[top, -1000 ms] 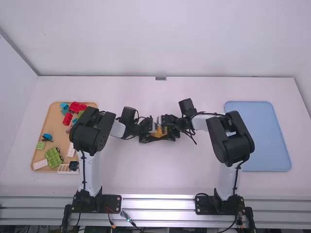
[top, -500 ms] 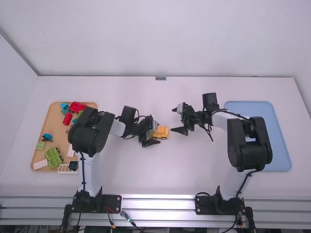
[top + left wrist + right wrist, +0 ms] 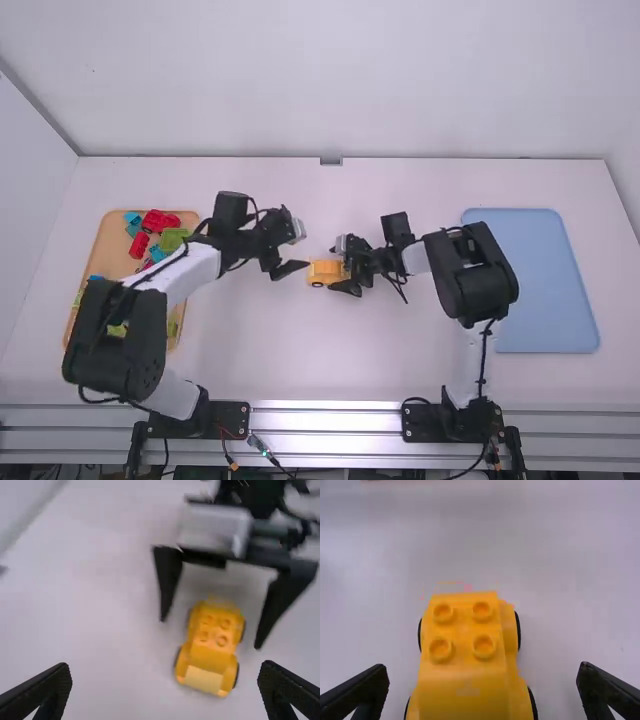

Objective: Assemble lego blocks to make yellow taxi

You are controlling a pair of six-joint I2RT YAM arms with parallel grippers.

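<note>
The yellow taxi (image 3: pixel 324 272) stands on its wheels mid-table, studs up. My right gripper (image 3: pixel 345 267) is open around its right end; in the right wrist view the taxi (image 3: pixel 465 665) lies between the parted fingers of my right gripper (image 3: pixel 482 680), with a gap on each side. My left gripper (image 3: pixel 295 252) stands open a little to the left of the taxi. In the left wrist view my left gripper (image 3: pixel 165 680) has its fingers wide apart, and the taxi (image 3: pixel 210 650) is farther off, with the right gripper's fingers on either side of it.
A wooden tray (image 3: pixel 98 262) at the left holds red, green and blue blocks, partly under the left arm. A blue tray (image 3: pixel 545 290) lies at the right. Bare white table (image 3: pixel 300 350) stretches in front of the taxi.
My left gripper has let go of the taxi and backed off to the left. My right gripper first moved away to the right, then came back to the taxi's right end.
</note>
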